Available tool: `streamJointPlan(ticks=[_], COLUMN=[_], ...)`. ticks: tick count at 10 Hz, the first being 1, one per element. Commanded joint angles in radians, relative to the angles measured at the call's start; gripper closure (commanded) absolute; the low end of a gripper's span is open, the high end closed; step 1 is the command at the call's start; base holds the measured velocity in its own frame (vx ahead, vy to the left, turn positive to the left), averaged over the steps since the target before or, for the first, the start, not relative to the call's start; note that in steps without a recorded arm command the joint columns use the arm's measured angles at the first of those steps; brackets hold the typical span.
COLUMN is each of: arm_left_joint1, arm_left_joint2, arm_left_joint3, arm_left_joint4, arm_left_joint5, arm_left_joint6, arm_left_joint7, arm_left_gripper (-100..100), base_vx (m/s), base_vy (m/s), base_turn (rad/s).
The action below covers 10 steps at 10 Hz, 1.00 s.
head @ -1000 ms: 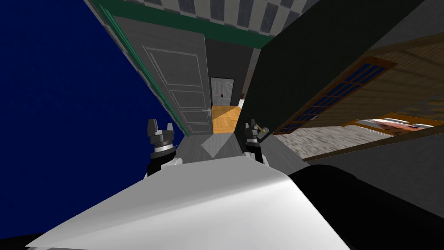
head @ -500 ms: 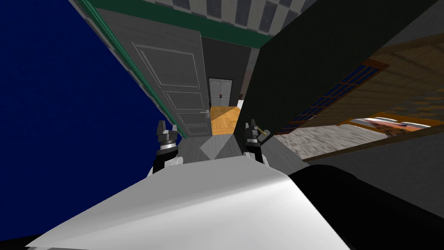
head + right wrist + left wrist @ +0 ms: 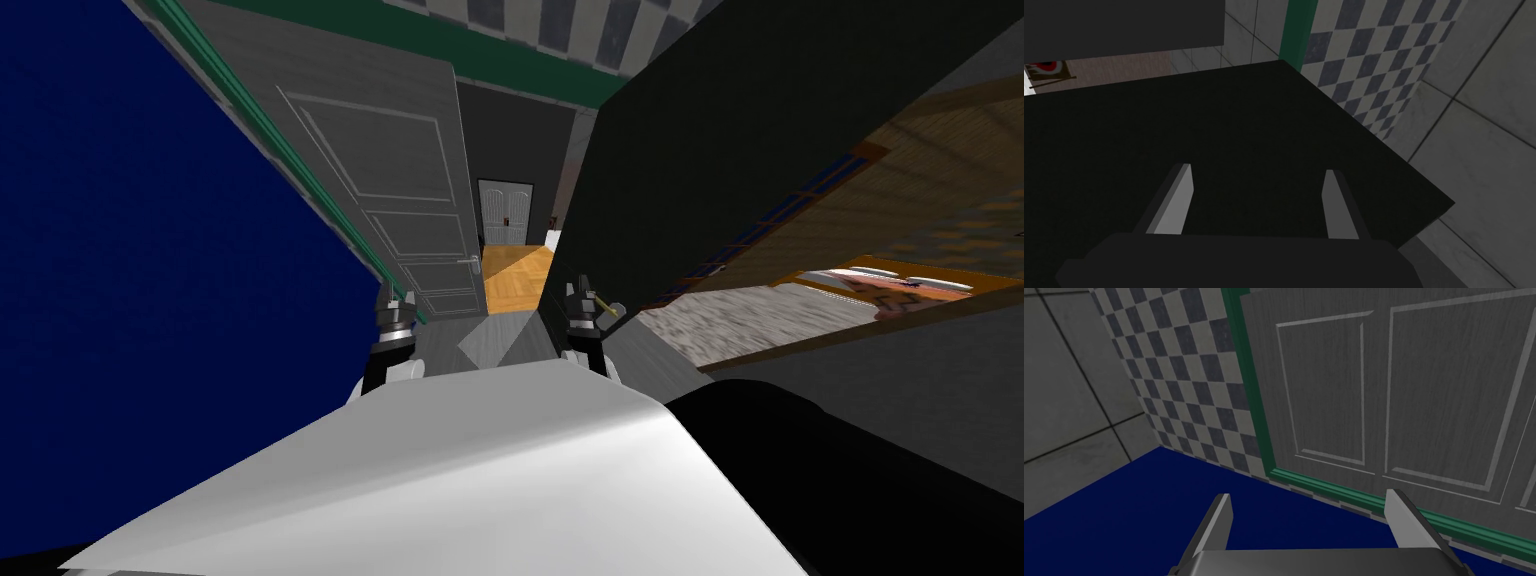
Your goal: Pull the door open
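1. The dark door leaf (image 3: 720,150) takes up the upper right of the head view. It is a flat, matt, near-black slab angled out from the doorway towards me. Its face is too dark to show any panelling, so I take it for the door mainly by its shape (the right wrist view shows it ending in a sharp, free corner).
2. A small yellowish lever (image 3: 601,299) sits at the slab's lower end, just right of the frame's centre.
3. The right gripper (image 3: 578,295) is just beside that lever. Its fingers (image 3: 1174,200) are spread wide with nothing between them, and the dark face lies behind them.
4. The left gripper (image 3: 397,303), left of centre, is also wide and empty. Its fingers (image 3: 1406,518) point towards the grey leaf and its trim.
5. The grey panelled leaf (image 3: 390,190), in the upper centre-left, has a streaked wood grain and raised rectangular mouldings. A silver handle (image 3: 468,260) sits at its right edge.
6. A glossy green frame (image 3: 500,65) runs above both leaves, and a checkered wall (image 3: 560,20) runs above the frame.
7. The gap between the leaves opens onto an orange parquet floor (image 3: 515,280). A pale double door (image 3: 503,215) stands at the far end.
8. A plain deep blue wall (image 3: 130,250) covers the left of the frame. In the right wrist view, large grey tiles (image 3: 1484,130) lie beyond the slab's corner.
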<state>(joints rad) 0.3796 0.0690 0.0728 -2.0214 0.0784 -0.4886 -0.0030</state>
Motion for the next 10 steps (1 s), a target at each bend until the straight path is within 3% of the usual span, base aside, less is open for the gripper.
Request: streamJointPlan(ticks=[1, 9, 10], arm_left_joint1=[-0.013, -0.087, -0.106], arm_left_joint2=[0.010, 0.046, 0.054], arm_left_joint3=[0.005, 0.024, 0.029], arm_left_joint4=[0.032, 0.194, 0.235], arm_left_joint5=[0.003, 0.011, 0.013], arm_left_joint6=[0.007, 0.050, 0.061], arm_left_joint7=[0.006, 0.027, 0.033], arm_left_gripper=[-100, -100, -100], base_vx=[0.106, 0.104, 0.116], base_vy=[-0.015, -0.009, -0.012], base_turn=[-0.054, -0.045, -0.086])
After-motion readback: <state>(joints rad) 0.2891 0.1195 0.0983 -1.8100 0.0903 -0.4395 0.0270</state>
